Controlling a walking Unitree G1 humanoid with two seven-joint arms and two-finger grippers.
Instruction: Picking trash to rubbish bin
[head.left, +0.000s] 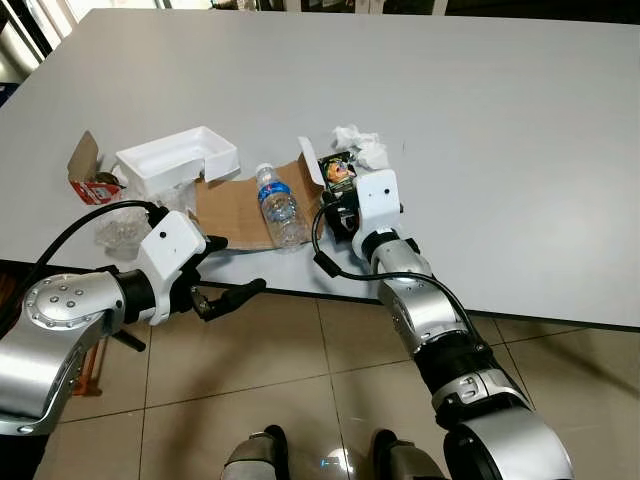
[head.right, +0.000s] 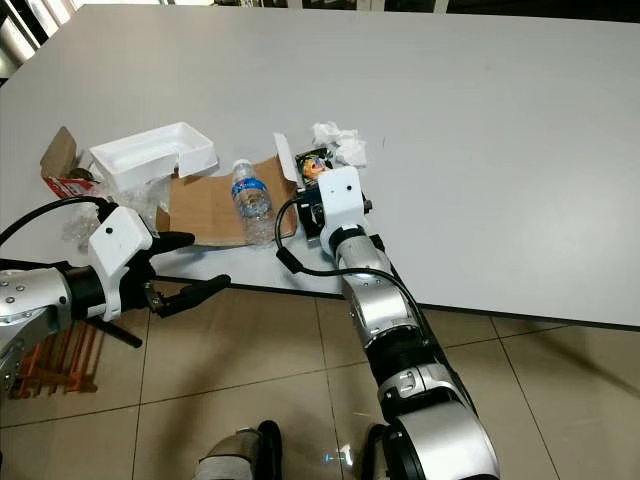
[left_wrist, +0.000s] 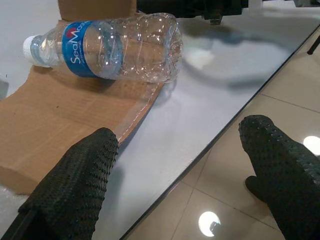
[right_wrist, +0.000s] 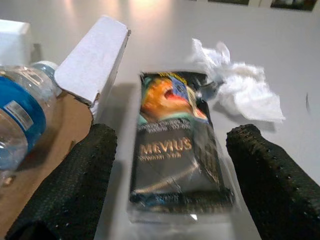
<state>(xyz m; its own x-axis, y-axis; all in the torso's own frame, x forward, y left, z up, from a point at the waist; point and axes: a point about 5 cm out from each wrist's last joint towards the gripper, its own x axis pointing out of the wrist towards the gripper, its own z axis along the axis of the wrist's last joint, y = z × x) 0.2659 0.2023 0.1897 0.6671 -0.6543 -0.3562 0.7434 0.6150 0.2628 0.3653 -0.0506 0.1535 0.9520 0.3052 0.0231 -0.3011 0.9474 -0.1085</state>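
A black cigarette pack (right_wrist: 176, 165) in clear wrap lies on the grey table (head.left: 480, 120), next to a crumpled white tissue (right_wrist: 240, 87). My right gripper (right_wrist: 174, 135) is open, with one finger on each side of the pack and small gaps between. A clear plastic bottle (head.left: 278, 208) with a blue label lies on a brown cardboard sheet (head.left: 232, 212). At the table's front edge my left gripper (head.left: 232, 268) is open and empty, short of the bottle (left_wrist: 115, 47). One of its fingers is over the cardboard (left_wrist: 45, 130), the other over the floor.
A white foam tray (head.left: 180, 160) sits left of the cardboard, with a torn red carton (head.left: 92, 182) and crumpled clear plastic (head.left: 122, 228) beside it. Beige tiled floor (head.left: 300, 380) lies below the table edge. An orange rack (head.right: 60, 365) stands at lower left.
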